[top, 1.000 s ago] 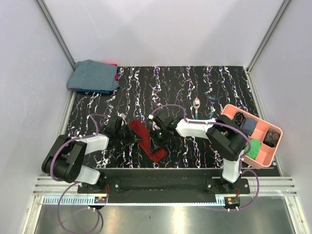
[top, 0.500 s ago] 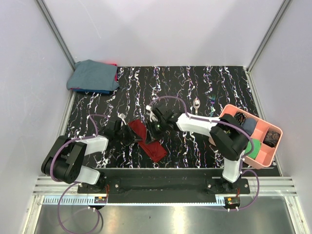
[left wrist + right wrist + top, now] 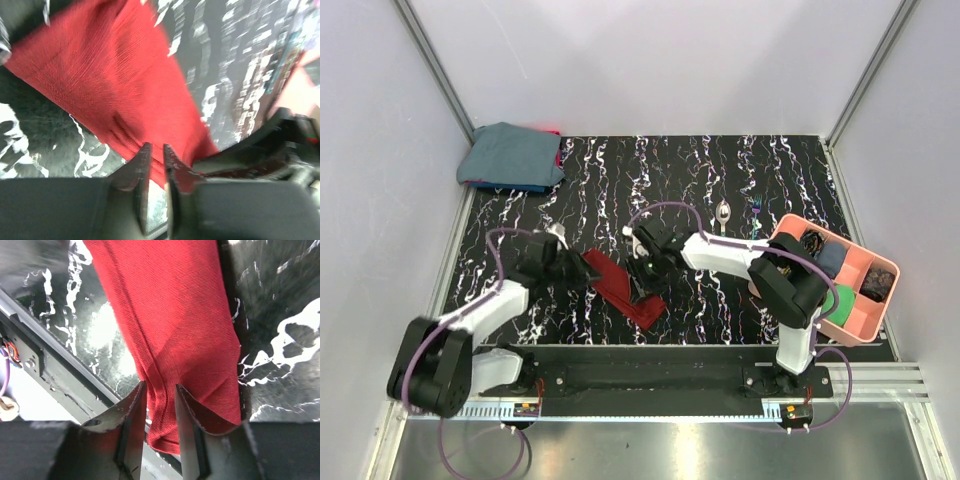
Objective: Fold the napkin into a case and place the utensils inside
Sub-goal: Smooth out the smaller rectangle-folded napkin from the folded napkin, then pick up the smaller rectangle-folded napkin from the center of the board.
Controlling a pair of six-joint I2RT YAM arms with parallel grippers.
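Left gripper (image 3: pixel 155 148) pulled back leftward, slightly parted, empty, at napkin (image 3: pixel 612 280) edge; right gripper (image 3: pixel 160 388) parted just above napkin.

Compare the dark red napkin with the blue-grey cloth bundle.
Colour: the napkin is dark red, the bundle blue-grey. Shape: the napkin is folded flat into a narrow diagonal strip; the bundle is a flat, roughly square folded stack. Place: the napkin lies near the front middle, the bundle in the far left corner. Both are cloth on the black marbled table.
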